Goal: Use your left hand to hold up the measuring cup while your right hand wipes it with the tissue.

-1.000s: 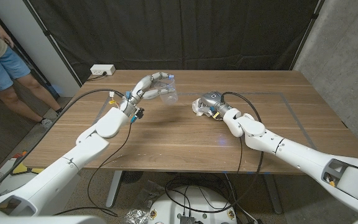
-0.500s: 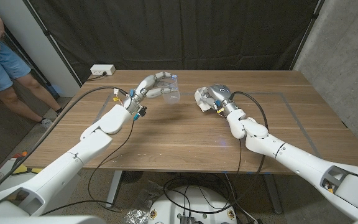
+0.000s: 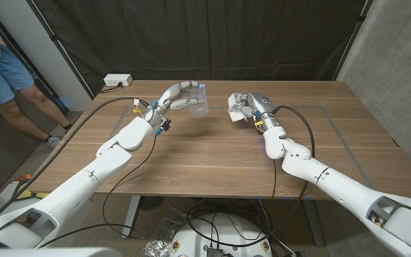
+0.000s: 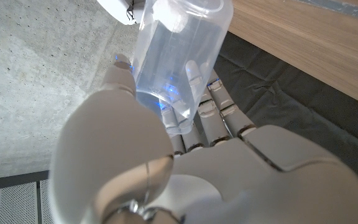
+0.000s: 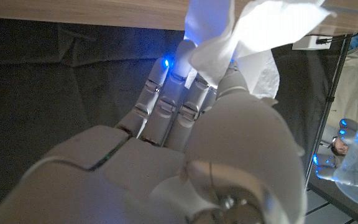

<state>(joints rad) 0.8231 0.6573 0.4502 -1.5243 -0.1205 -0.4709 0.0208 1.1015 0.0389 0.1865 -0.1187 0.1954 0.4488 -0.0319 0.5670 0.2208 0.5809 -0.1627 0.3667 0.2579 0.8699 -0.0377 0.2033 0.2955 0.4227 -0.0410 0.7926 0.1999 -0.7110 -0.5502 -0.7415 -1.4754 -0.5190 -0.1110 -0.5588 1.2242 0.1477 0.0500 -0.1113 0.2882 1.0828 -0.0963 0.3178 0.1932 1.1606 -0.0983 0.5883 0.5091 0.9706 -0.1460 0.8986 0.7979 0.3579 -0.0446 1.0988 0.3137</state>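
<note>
Already lifted off the worktop [image 3: 191,153] in the left hand's [image 3: 175,96] grip: measuring cup [image 3: 198,104]; tissue [image 3: 235,113] bunched in the right hand [image 3: 252,107] just beside it, wiping not yet begun.

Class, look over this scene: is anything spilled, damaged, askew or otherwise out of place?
Nothing stands out. The left hand holds the clear measuring cup up off the table, upright, with no liquid visible. The right hand grips the crumpled tissue beside it, apart from the cup.
</note>
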